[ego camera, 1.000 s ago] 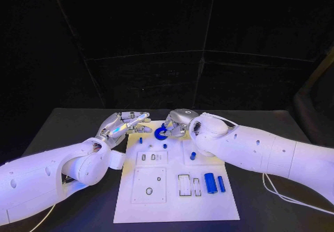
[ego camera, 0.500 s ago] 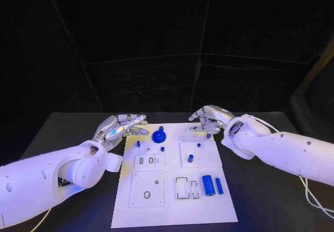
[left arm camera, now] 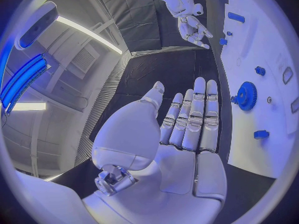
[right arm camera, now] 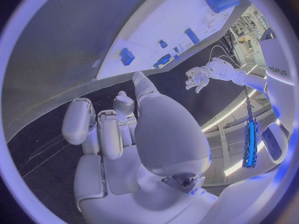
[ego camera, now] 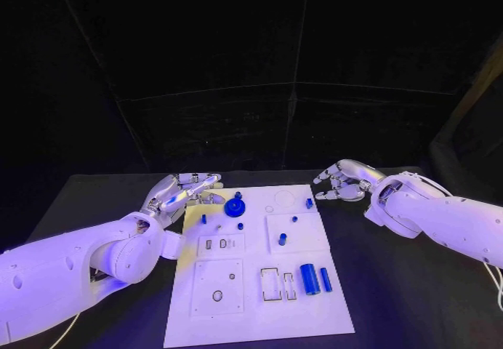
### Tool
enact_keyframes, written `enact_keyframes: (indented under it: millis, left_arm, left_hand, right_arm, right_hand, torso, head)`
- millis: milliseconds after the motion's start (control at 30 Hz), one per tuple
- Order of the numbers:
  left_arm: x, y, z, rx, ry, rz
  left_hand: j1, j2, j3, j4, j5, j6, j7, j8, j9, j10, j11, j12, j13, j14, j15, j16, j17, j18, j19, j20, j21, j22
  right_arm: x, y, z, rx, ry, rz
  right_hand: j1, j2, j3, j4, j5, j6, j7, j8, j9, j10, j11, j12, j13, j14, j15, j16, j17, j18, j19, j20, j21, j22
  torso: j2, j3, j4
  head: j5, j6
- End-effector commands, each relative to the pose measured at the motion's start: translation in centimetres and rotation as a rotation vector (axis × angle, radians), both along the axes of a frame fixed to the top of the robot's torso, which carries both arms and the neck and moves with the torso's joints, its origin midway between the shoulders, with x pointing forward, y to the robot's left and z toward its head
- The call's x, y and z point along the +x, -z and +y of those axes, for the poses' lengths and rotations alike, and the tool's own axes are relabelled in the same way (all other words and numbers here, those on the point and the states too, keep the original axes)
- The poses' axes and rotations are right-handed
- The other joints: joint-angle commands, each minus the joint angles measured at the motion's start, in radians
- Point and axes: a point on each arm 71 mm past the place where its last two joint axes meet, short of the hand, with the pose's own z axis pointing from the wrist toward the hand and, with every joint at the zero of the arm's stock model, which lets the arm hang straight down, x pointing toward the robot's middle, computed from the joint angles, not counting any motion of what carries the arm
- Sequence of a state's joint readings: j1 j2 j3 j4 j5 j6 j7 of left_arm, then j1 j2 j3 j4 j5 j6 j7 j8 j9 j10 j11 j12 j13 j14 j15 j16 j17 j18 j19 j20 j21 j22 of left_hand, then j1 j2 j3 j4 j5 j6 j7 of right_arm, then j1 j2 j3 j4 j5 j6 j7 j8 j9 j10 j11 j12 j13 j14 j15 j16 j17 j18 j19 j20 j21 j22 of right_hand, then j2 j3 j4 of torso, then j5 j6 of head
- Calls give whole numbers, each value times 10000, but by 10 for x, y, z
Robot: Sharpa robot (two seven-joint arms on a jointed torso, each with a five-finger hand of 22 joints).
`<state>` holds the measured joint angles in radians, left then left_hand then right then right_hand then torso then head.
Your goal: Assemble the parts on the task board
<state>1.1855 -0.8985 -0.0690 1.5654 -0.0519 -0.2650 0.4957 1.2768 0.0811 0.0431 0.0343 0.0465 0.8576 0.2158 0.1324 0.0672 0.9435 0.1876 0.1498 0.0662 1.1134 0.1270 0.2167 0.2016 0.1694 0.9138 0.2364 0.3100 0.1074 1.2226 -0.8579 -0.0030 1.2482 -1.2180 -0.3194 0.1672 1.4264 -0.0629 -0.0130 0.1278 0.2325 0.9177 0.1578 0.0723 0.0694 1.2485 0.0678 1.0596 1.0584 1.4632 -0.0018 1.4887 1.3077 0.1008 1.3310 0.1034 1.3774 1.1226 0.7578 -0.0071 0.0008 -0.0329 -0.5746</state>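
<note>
Two hands hovering empty at the board's [ego camera: 262, 291] far end: left hand [ego camera: 184, 190] lying flat-fingered just beside the blue gear [ego camera: 235, 208], right hand [ego camera: 348, 179] curling loosely, well clear of the gear.

- Left arm [ego camera: 73, 265]: glossy white shell, rounded segments, small dark round holes.
- Left hand [ego camera: 180, 190]: silver, segmented fingers [left arm camera: 190, 119], smooth pale palm behind them.
- Right arm [ego camera: 445, 218]: same white shell; thin white cable [ego camera: 491, 280] trailing far behind the fingers.
- Right hand [ego camera: 344, 179]: silver.
</note>
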Motion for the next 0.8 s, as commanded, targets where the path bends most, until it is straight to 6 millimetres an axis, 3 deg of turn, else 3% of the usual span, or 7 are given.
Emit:
enact_keyframes:
  millis: [33, 100, 200, 500, 800]
  left_arm:
    - [0, -1, -2, -61, 167, -64]
    - [1, 0, -2, -55, 160, -59]
    - [2, 0, -2, -49, 150, -50]
    - [2, 1, -2, -52, 152, -21]
    - [3, 2, 0, -27, 134, 18]
  left_hand:
    - [21, 115, 4, -46, 35, 56, 304, -40, -7, 71, -7, -55, -7, 47, -7, -33, 18, 139, 66, -4, -35, -18]
    - [21, 115, 4, -46, 35, 56, 304, -40, -7, 71, -7, -55, -7, 47, -7, -33, 18, 139, 66, -4, -35, -18]
    - [21, 115, 4, -46, 35, 56, 304, -40, -7, 71, -7, -55, -7, 47, -7, -33, 18, 139, 66, -4, -35, -18]
    - [21, 115, 4, -46, 35, 56, 304, -40, -7, 71, -7, -55, -7, 47, -7, -33, 18, 139, 66, -4, -35, -18]
    - [34, 116, 9, -63, 34, 57, 301, -43, -7, 74, -8, -60, -7, 46, -8, -40, 21, 139, 68, -4, -39, -23]
  right_arm:
    - [1, 2, 0, 285, -316, 320]
    - [1, 5, -1, 293, -296, 396]
    - [2, 8, -1, 296, -290, 496]
    - [3, 16, 3, 304, -429, 900]
    - [2, 22, 7, 308, -552, 1138]
  right_hand:
    - [129, 19, 2, -56, -13, 56, 6, -19, 2, -98, 11, -49, -20, 674, -45, -73, 826, -124, -59, -6, -45, -19]
    - [129, 19, 2, -56, -13, 56, 6, -19, 2, -98, 11, -49, -20, 674, -45, -73, 826, -124, -59, -6, -45, -19]
    - [133, 29, 2, -56, -3, 50, 8, -22, 0, -102, 13, -56, -25, 673, -44, -76, 823, -121, -66, -6, -51, -32]
    - [157, 58, 4, -65, 27, 42, 11, -26, -2, -103, 14, -60, -25, 670, -42, -81, 817, -119, -75, -6, -58, -45]
    - [163, 79, -4, -66, 68, 59, 11, -17, 2, -91, 16, -46, -9, 671, -41, -79, 825, -121, -71, -5, -55, -35]
  torso:
    - [16, 16, 28]
    - [19, 45, 18]
    - [22, 47, 11]
    - [18, 13, 38]
    - [14, 17, 26]
  head:
    - [-10, -18]
    - [2, -26]
    - [5, -31]
    - [-5, -118]
    - [-6, -136]
